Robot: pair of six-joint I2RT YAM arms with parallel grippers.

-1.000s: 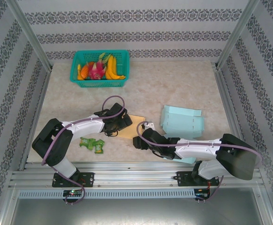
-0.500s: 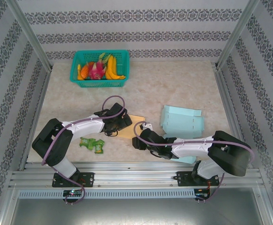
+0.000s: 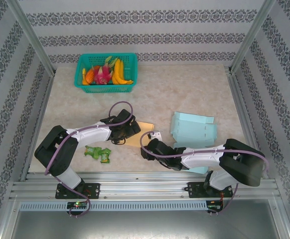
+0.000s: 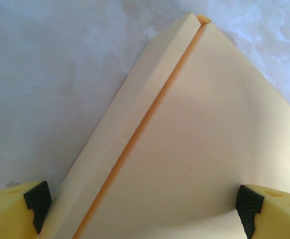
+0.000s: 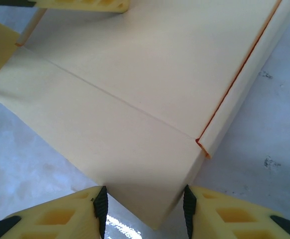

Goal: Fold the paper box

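While the left gripper (image 4: 142, 204) gapes wide, the right gripper (image 5: 144, 206) (half closed) perhaps pinches the paper box (image 5: 135, 99).

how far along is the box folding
Done: most; the cream paper box's side walls stand and its lid is folded over, the end flap still sticking out. In hand: the open left claw straddles it, the right claw brackets one corner. Left: folding down the end flap and tucking it in.

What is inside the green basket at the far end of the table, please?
Fruit: yellow bananas, a pink dragon fruit and an orange piece lie in the basket. Whatever sits beneath them, and the basket's floor, is covered.
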